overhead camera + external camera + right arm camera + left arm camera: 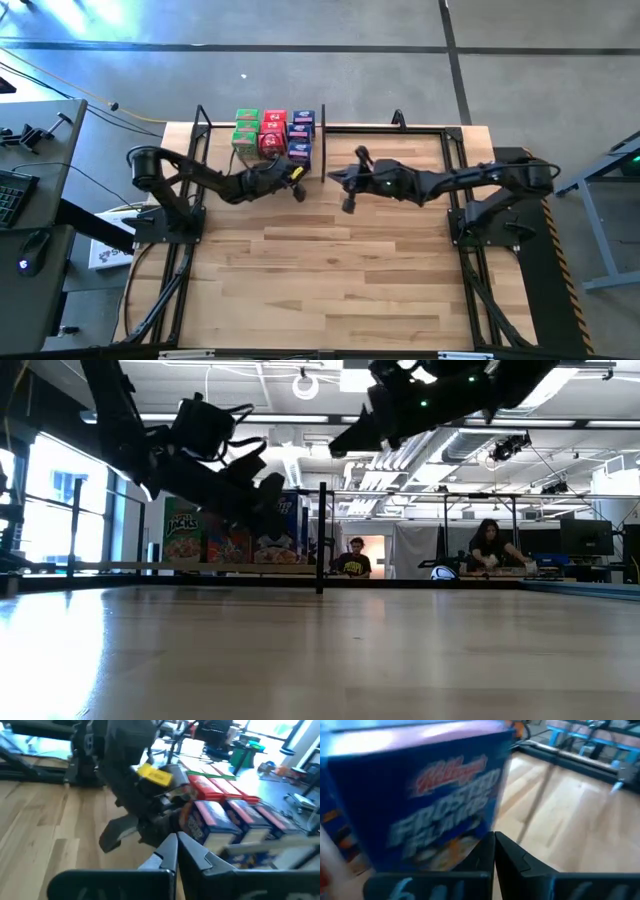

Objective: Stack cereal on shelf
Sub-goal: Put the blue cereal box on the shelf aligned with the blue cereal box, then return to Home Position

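Closest to us in the left wrist view: blue cereal box, Frosted Flakes front, filling the frame right ahead of the left pincer, whose fingers look pressed together w/ nothing between them. We judge it's nudging or just clear of the box, to square up the row. Boxes sit at the far edge of the worktop on the shelf, green, red, blue side by side, left of the black divider. Right pincer hangs above the worktop near the divider, fingers together, empty, moving.
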### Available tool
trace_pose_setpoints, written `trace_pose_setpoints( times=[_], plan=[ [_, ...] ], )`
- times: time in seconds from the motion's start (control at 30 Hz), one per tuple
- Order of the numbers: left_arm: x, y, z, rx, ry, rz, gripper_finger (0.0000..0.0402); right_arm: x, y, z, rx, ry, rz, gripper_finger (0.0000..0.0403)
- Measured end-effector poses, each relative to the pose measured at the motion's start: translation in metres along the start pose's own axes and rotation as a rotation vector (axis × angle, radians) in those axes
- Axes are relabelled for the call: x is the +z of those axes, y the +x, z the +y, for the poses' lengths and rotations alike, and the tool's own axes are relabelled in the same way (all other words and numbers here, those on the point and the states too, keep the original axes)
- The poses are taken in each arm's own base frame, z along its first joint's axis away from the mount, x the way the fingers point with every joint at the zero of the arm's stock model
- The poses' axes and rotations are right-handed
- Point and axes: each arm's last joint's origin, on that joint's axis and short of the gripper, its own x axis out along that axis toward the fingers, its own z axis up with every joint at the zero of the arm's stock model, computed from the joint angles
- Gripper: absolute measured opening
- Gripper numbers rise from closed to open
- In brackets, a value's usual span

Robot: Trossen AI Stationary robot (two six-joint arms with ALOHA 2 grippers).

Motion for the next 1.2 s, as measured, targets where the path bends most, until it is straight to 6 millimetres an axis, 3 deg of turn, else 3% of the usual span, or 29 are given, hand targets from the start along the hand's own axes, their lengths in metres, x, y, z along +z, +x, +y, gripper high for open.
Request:
trace_pose_setpoints(
  times=[0.33,0.93,1.2],
  plan=[
    [0.006,0.003,0.004,0.019,0.001,-0.017,0.0,-0.009,-0.029,0.015,0.008,0.022,-0.014,0.0],
    [0.004,0.001,0.012,0.064,0.081,0.061,0.0,-0.012,-0.033,0.028,0.054,0.054,0.004,0.0],
    [0.009,-0.004,0.005,0.026,0.098,0.043,0.0,-0.013,-0.033,0.028,0.054,0.056,0.011,0.0]
  ],
)
